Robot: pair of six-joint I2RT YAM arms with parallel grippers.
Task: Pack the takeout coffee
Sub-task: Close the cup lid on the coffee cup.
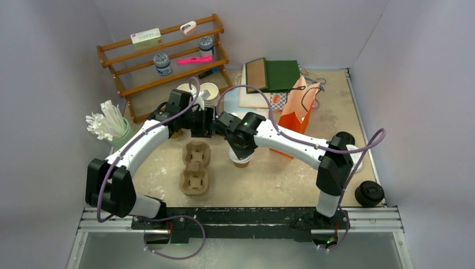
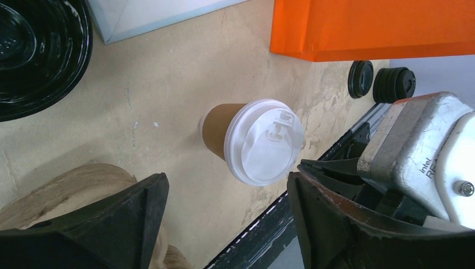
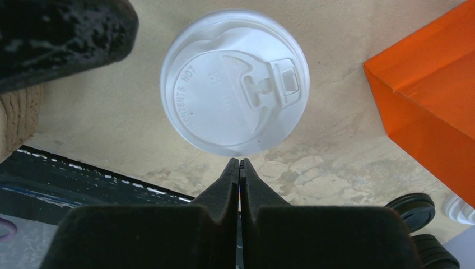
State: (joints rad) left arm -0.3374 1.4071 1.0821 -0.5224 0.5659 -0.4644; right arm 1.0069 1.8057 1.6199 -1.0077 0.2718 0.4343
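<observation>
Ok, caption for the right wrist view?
Shut right gripper hovers above a white-lidded takeout cup, with an orange bag to one side.

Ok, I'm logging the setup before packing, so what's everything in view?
coffee cup: one, brown with white lid, below right gripper
cup carrier: one, tan, table centre
bag: one, orange, right of centre
lids: a few, black, near right corner
rack: one, wooden, back left
straws: bunch, white, left edge
open cups: two, pale, behind the grippers
folders: stack, green and brown, back
left gripper: one, black, open, near carrier
right gripper: one, black, shut, above coffee cup
</observation>
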